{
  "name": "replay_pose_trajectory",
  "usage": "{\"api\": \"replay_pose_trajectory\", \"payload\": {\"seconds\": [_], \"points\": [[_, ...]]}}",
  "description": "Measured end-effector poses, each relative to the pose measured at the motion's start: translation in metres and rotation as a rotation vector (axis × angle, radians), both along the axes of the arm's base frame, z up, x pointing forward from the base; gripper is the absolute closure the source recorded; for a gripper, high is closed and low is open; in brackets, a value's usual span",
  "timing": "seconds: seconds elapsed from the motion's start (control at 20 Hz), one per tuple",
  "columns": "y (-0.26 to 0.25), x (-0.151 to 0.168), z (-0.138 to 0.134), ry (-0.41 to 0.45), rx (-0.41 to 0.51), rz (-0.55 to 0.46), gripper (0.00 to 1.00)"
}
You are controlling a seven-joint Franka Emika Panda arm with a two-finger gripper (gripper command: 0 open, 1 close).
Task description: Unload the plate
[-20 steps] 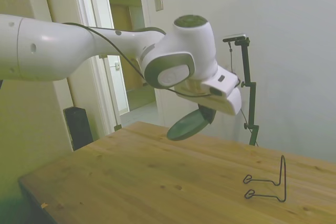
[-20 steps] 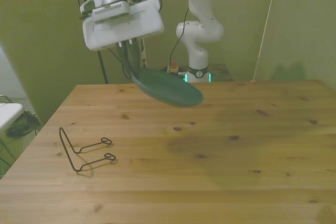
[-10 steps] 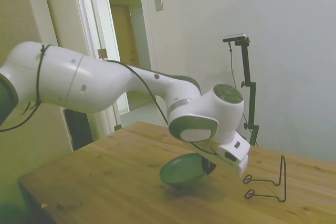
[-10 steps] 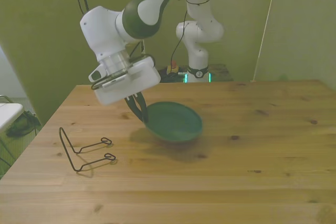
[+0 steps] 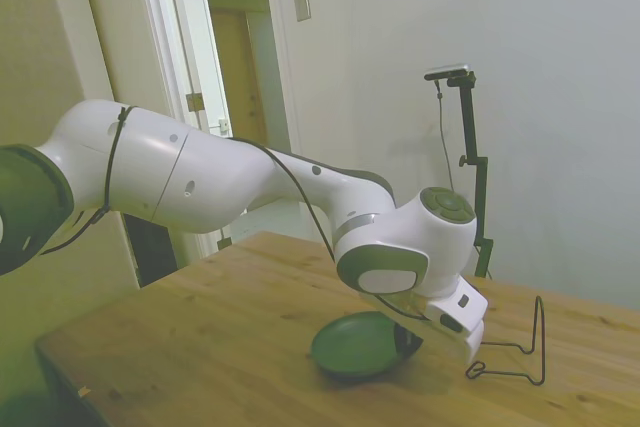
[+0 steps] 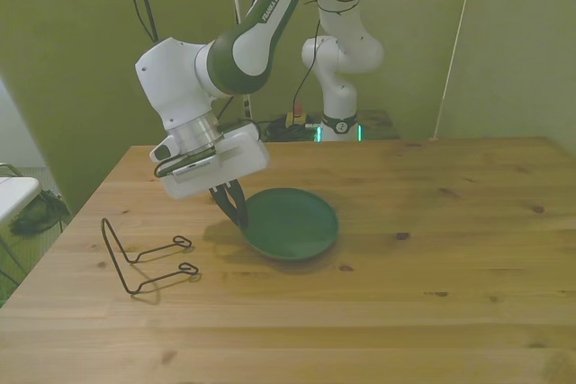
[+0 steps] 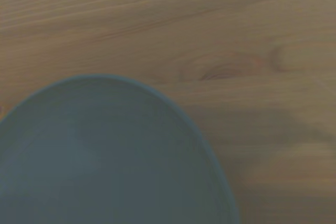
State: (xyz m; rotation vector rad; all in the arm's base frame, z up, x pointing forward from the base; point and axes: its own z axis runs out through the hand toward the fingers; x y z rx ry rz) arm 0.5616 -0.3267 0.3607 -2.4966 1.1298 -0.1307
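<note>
Dropped lower since earlier frame: plate now flat on or just above table. Pincer clamped on rim, front view's left side; wire stand well apart.

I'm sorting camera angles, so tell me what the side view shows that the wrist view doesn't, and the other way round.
Only the side view shows the gripper pinching the rim of the plate, the arm reaching in, the black wire stand beside it, and a doorway behind. Only the wrist view gives a close, blurred look across the plate's bare inside, with nothing on it, and a knot in the wood. Both show the dark green plate low over or on the wooden table; whether it fully rests there I cannot tell.
</note>
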Motion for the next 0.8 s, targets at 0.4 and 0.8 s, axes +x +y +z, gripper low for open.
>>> {"api": "replay_pose_trajectory", "payload": {"seconds": [0.4, 0.8], "points": [[0.003, 0.002, 0.019, -0.013, -0.018, 0.003, 0.0], [0.083, -0.016, 0.152, 0.009, 0.013, -0.015, 0.0]]}}
